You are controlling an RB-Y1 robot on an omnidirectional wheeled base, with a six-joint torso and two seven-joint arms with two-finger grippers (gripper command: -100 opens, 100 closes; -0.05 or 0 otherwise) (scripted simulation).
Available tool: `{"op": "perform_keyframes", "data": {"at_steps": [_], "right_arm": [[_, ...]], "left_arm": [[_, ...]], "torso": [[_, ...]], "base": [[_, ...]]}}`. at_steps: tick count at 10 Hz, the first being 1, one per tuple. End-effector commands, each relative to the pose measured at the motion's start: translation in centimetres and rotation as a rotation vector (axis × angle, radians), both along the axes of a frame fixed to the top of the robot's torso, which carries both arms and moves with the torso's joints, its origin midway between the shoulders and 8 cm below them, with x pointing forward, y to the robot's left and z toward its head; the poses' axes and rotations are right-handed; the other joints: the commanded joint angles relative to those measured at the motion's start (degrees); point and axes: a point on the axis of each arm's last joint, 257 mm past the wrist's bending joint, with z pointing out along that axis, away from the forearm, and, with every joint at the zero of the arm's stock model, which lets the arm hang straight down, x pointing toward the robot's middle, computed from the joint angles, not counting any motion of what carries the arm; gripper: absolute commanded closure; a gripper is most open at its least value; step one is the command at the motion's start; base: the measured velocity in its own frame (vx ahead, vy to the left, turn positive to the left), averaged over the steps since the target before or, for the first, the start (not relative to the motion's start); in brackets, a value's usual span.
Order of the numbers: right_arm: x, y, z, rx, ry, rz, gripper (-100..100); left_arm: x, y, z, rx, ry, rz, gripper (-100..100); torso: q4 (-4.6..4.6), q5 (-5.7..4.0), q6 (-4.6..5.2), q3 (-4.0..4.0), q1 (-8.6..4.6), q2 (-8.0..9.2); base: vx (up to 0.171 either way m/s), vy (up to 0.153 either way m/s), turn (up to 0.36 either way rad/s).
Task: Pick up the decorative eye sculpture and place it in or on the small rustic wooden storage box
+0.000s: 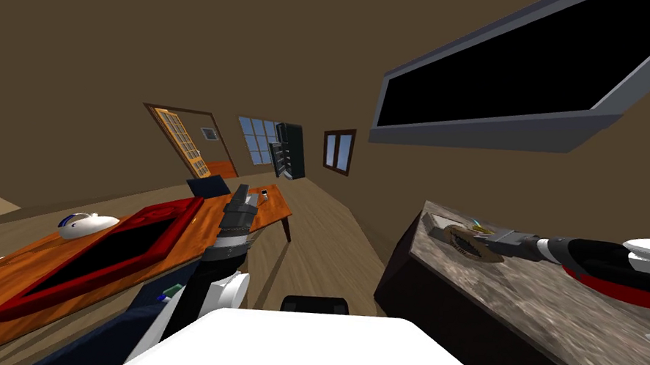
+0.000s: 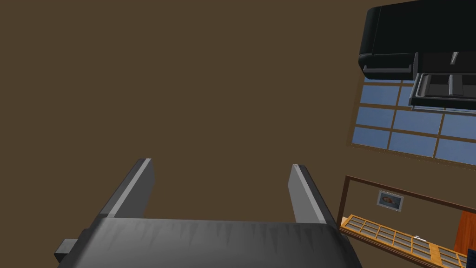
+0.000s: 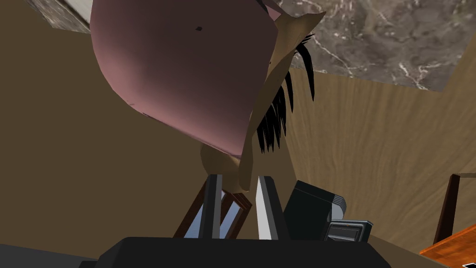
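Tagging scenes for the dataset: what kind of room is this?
Probably a living or dining room in a house. It has a long orange wooden table, a stone-topped counter and paned windows in brown walls.

Right side: dark desk with a mottled grey-brown stone top (image 1: 526, 304). Near its far end sits a brown ring-shaped sculpture (image 1: 464, 242). The right claw (image 1: 487, 242) touches its edge, and the arm passes over a red-and-white dish (image 1: 601, 285).

Left side: long orange wooden desk (image 1: 273, 207) carrying a red-framed black tray (image 1: 181, 215) and a white-and-blue rounded object (image 1: 87, 224). The left claw (image 1: 242, 193) is raised above it, touching nothing.

Wall above: grey-framed black panel (image 1: 482, 137).
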Motion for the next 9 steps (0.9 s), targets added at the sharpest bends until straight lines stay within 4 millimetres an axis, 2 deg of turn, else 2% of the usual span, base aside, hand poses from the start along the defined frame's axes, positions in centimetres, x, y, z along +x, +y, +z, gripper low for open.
{"op": "perform_keyframes", "data": {"at_steps": [1, 4, 5, 6, 7, 9], "right_arm": [[0.1, 0.2, 0.4, 0.002, -0.002, 0.003, 100], [3.3, 1.6, 4.2, 0.011, -0.052, 0.030, 100], [3.3, 1.6, 4.2, 0.011, -0.052, 0.030, 100], [4.9, 2.4, 6.2, 0.018, -0.074, 0.044, 100], [4.5, 2.3, 5.7, 0.018, -0.061, 0.040, 100], [4.9, 2.4, 6.2, 0.018, -0.074, 0.044, 100]], "left_arm": [[0.0, 0.0, 0.0, 0.000, 0.000, 0.000, 0], [0.0, 0.0, 0.0, 0.000, 0.000, 0.000, 0], [0.0, 0.0, 0.0, 0.000, 0.000, 0.000, 0], [0.0, 0.0, 0.0, 0.000, 0.000, 0.000, 0], [0.0, 0.0, 0.0, 0.000, 0.000, 0.000, 0], [0.0, 0.0, 0.0, 0.000, 0.000, 0.000, 0]], "torso": [[0.00, 0.00, 0.00, 0.00, 0.00, 0.00], [0.09, 0.18, -0.03, 0.09, 0.13, 0.09], [0.12, 0.25, -0.04, 0.11, 0.25, 0.10], [0.13, 0.26, -0.02, 0.13, 0.26, 0.13], [0.17, 0.38, -0.03, 0.14, 0.38, 0.10], [0.19, 0.36, 0.01, 0.18, 0.26, 0.17]], "base": [[0.000, 0.037, 0.001], [-0.004, 0.054, -0.012], [0.000, 0.056, 0.000], [0.012, 0.074, -0.023], [0.021, 0.052, -0.008], [-0.001, 0.013, 0.005]]}}
